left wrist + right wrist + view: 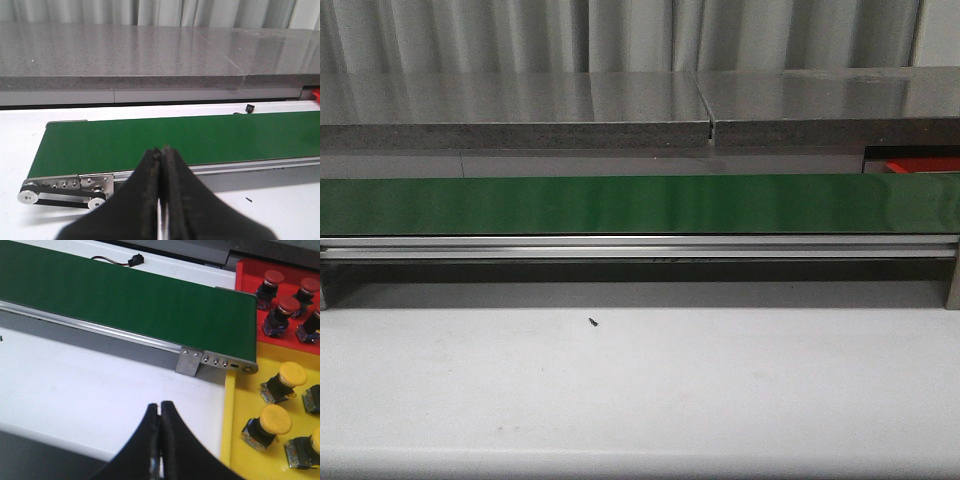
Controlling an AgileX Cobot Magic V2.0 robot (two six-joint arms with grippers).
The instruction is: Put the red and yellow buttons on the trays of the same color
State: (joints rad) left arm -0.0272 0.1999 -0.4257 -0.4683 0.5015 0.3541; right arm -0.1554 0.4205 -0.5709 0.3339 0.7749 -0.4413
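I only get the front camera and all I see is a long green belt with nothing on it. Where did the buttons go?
Observer: Past the belt's right end. The right wrist view shows yellow buttons sitting in a yellow tray.
Operator: Any red ones?
Observer: Yes, red buttons in the red tray beside it.
Operator: Is a claw holding one?
Observer: No. The right gripper and left gripper are both shut with nothing between the fingers.
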